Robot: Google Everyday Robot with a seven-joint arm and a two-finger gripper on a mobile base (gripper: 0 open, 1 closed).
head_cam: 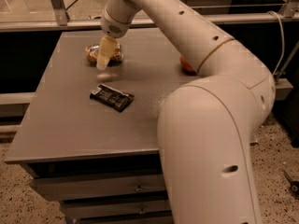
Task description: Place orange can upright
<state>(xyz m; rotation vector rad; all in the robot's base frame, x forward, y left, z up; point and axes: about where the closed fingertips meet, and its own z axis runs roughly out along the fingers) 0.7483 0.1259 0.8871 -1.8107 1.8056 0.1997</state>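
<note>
The orange can (pixel 116 55) lies on its side at the far left of the grey table (pixel 60 120), its shiny mottled body partly hidden. My gripper (pixel 103 57) hangs from the white arm directly over and in front of the can's middle, its pale fingers pointing down at it.
A flat black packet (pixel 111 97) lies in front of the can, towards the table's middle. A red-orange apple (pixel 187 66) sits at the far right, mostly hidden behind my arm. A railing runs behind the table. Drawers sit under the front edge.
</note>
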